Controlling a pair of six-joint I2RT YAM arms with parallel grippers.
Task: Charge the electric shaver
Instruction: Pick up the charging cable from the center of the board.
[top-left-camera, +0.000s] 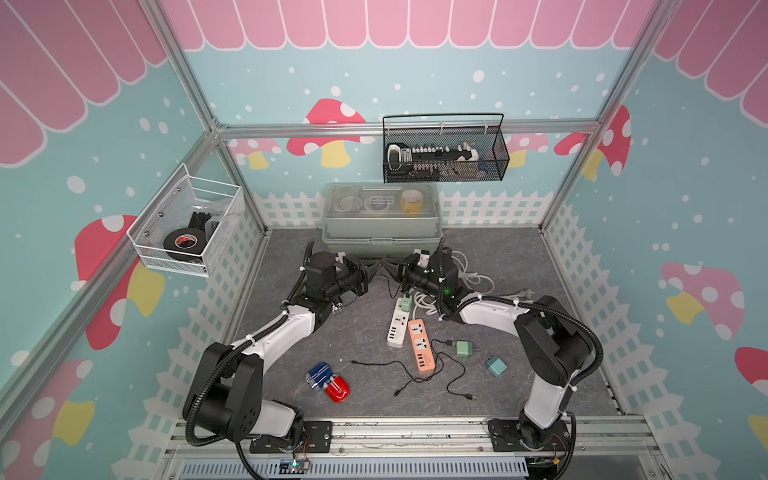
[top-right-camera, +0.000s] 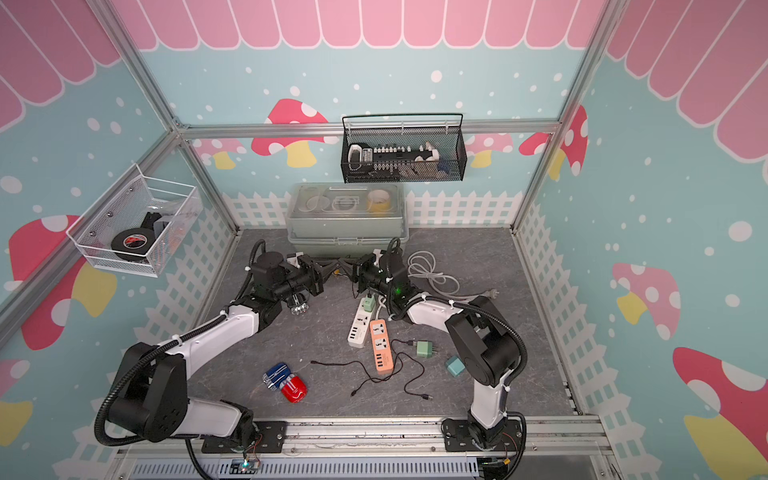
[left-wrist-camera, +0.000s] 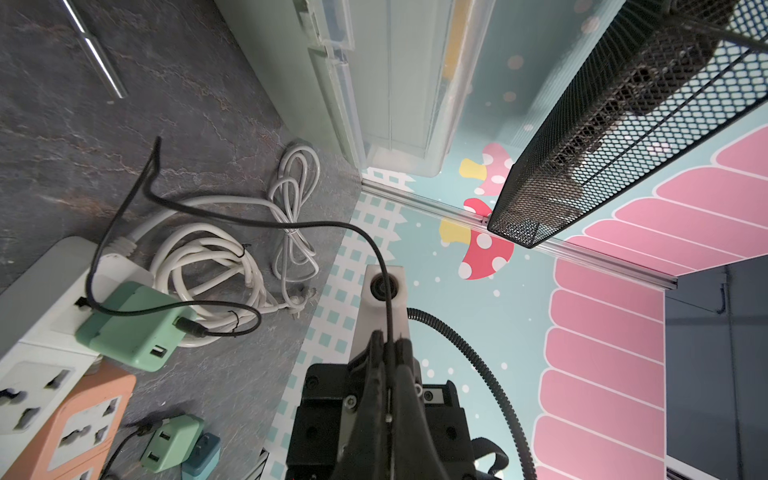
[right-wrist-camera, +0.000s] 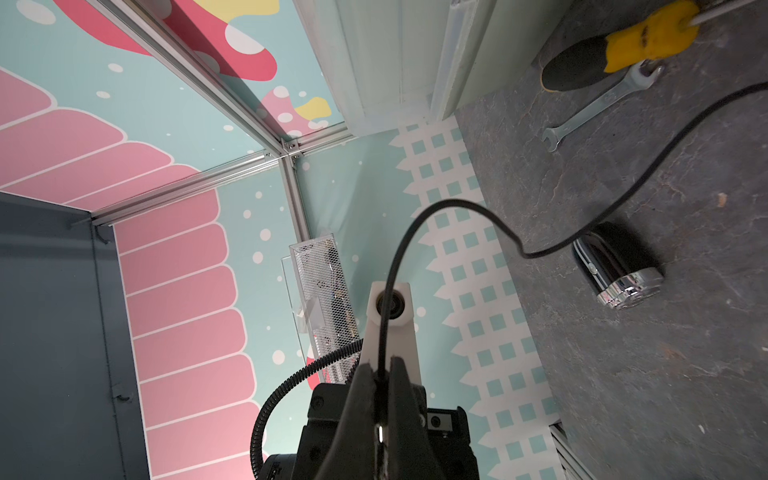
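Slack was my worry: left end effector (left-wrist-camera: 388, 338) and right end effector (right-wrist-camera: 381, 363) both pinched the black cable (left-wrist-camera: 232, 220), the shaver (top-right-camera: 298, 309) lay free on the surface (top-right-camera: 332, 399) left of centre in a top view; I judged a tug could unseat the green adapter (left-wrist-camera: 133, 328)

A grey lidded box (top-left-camera: 380, 236) stands below a black mesh basket (top-left-camera: 446, 173); a white wire basket (top-left-camera: 172, 258) holds black tape (top-left-camera: 181, 243).
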